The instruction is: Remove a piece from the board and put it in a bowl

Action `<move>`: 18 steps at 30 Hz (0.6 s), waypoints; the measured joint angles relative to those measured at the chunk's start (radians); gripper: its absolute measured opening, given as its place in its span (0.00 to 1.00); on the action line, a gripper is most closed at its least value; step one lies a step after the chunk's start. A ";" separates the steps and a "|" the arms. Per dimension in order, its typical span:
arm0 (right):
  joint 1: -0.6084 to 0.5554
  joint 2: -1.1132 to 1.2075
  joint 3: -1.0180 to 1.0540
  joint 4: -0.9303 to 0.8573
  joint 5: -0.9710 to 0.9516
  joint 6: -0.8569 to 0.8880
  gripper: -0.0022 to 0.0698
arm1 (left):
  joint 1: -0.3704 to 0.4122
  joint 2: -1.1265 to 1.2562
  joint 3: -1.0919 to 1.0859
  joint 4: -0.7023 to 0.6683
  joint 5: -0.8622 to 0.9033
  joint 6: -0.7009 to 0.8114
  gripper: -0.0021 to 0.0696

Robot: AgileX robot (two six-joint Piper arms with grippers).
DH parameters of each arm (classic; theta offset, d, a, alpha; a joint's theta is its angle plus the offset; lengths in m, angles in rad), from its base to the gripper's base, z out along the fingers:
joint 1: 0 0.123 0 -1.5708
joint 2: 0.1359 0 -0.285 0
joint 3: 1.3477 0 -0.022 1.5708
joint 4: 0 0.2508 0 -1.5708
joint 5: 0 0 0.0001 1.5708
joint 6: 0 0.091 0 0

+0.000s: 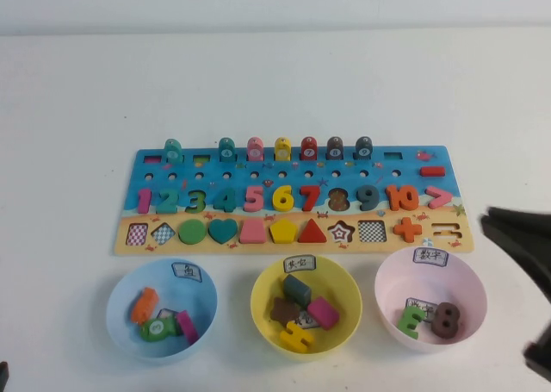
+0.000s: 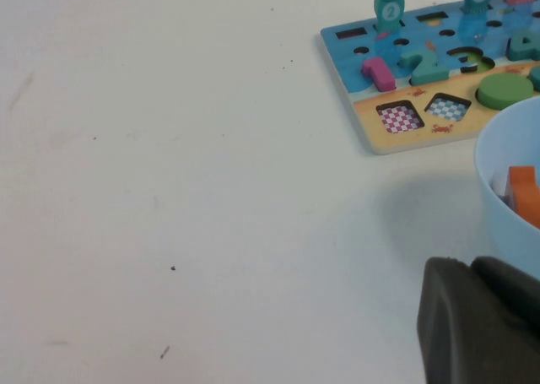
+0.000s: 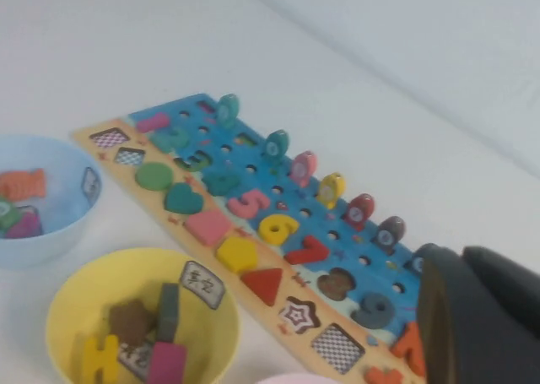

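Well, the brown star piece (image 1: 281, 309) is already lying in the yellow bowl (image 1: 267, 282), at about nine o'clock among the other blocks, and its star slot (image 1: 342, 232) on the puzzle board (image 1: 151, 160) is showing bare. So I'm judging the job essentially done. My right gripper (image 1: 525, 263) is hanging at the table's three o'clock edge, holding nothing I can see; my left gripper (image 2: 472, 325) is sitting beside the blue bowl (image 1: 120, 293). Both pairs of jaws are closed.

Board (image 1: 155, 164): numbers 1–10; bowl labels seemingly Chinese, illegible.
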 joint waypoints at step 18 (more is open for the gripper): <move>-0.608 -0.652 0.540 0.091 -0.140 0.002 0.01 | 0.000 0.000 0.000 0.000 0.000 0.000 0.02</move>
